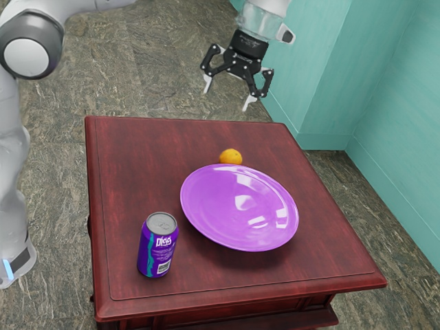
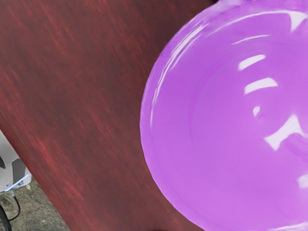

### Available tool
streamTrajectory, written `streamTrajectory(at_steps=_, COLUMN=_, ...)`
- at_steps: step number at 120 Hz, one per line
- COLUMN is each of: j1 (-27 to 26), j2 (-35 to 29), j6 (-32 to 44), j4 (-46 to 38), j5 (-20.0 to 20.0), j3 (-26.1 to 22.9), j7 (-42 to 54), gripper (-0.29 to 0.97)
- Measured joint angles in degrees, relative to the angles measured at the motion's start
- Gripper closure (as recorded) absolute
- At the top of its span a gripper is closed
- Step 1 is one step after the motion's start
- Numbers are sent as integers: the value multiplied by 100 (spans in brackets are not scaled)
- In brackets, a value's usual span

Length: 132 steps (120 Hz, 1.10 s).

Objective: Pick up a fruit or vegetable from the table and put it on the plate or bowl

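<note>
From my remote seat I start at the exterior view's left, where a purple soda can (image 1: 159,245) stands upright on the dark red wooden counter (image 1: 124,158) near the front edge, its long axis vertical and its silver top facing up. Right of it, near but apart, lies the glossy purple plate (image 1: 239,206), shallow, round and empty. The small round orange fruit (image 1: 231,157) sits on the counter just beside the plate's far rim, not on the plate. It is too nearly a ball for me to tell any long axis or facing. My black gripper (image 1: 226,97) hangs above the counter's far edge, over the fruit, its fingers spread wide with nothing between them. The teal wall (image 1: 385,82) closes the exterior view's right. My wrist view looks down on the plate (image 2: 226,134) and the counter (image 2: 72,96) beside it.
</note>
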Motion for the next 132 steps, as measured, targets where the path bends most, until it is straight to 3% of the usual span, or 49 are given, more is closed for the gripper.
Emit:
streamTrajectory(at_steps=20, j1=7, j2=-1, j6=545, j4=-5, j5=-25, j3=12, j7=-1648, gripper=0)
streamTrajectory(at_steps=42, j1=-21, j2=-156, j6=783, j4=-20, j5=-56, j3=54, j7=-2844, gripper=0)
streamTrajectory(at_steps=106, j1=101, j2=-86, j6=933, j4=-91, j5=-626, j3=138, j7=-4763, gripper=0)
streamTrajectory(at_steps=118, j1=-114, j2=-655, j6=1092, j4=-976, j5=-587, j3=307, j7=-5167, gripper=0)
streamTrajectory(at_steps=132, j1=192, j2=-1415, j6=1517, j4=-2233, j5=-417, j3=373, j7=-5556, gripper=0)
